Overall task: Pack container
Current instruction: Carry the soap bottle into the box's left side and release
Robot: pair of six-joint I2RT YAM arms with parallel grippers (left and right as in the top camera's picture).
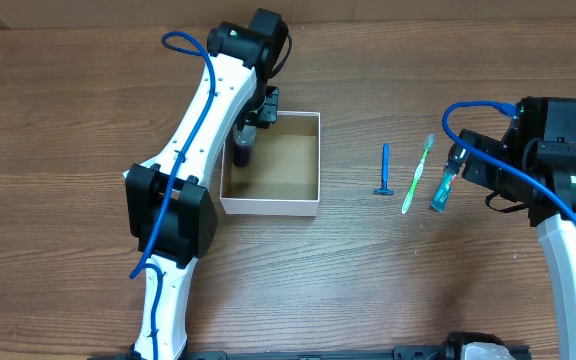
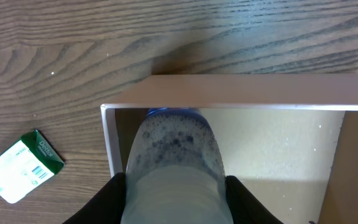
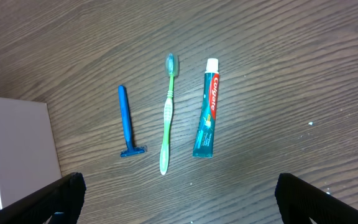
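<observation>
Container [image 1: 268, 205] packing is judged to be at its first placement. The square white box with the brown inside is set on the table [image 1: 68, 100] left of centre, and no item other than the held bottle is seen in the part of it that shows.

At far left, outside the box, one white-and-green soap packet [image 2: 20, 167] is laid flat. Next, the left gripper [image 2: 174, 202] is seen clamped on one translucent bottle [image 2: 176, 149] with a blue cap, held inside the container close to its left wall. Whether the bottle's base is touching the floor cannot be told. The next move is judged to call for the fingers to be parted and the arm lifted straight up, so that the bottle is not tipped.

Right of the container, apart from it, three items are laid side by side: one blue razor [image 3: 125, 121], one green toothbrush [image 3: 168, 112] and one toothpaste tube [image 3: 205, 109]. Over them the right gripper [image 3: 179, 186] is held spread wide, with nothing between its fingers.
</observation>
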